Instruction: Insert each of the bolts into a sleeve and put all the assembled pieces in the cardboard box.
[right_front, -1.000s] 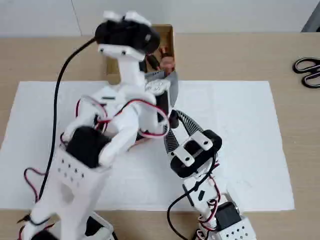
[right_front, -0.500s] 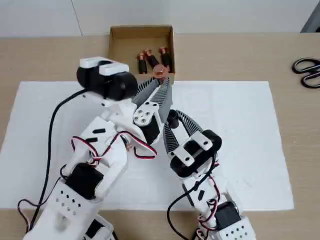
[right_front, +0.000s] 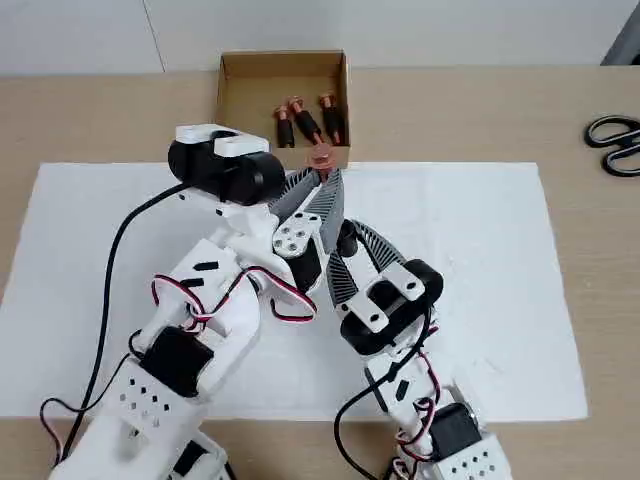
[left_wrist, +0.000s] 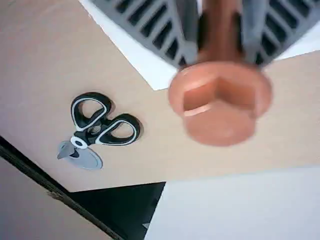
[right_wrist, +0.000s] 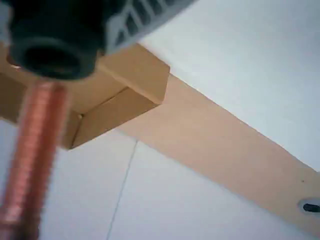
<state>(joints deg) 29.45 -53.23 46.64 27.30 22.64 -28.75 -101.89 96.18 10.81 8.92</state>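
The left claw (right_front: 322, 180), clamped on a copper bolt (right_front: 320, 156), has drawn back from over the box (right_front: 232, 95) to meet the right claw (right_front: 344, 250), which grips a black sleeve (right_front: 346, 236). Joining likely comes next. The right wrist view shows the bolt lying beside the sleeve's mouth, not inside it. The left wrist view shows scissors (left_wrist: 100, 130) far beyond.

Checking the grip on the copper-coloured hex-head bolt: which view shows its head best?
The left wrist view: the copper-coloured hex-head bolt faces it head-on, close, clamped in the left hand. The high view shows the head small; the right wrist view its threaded shaft by the black cylindrical sleeve.
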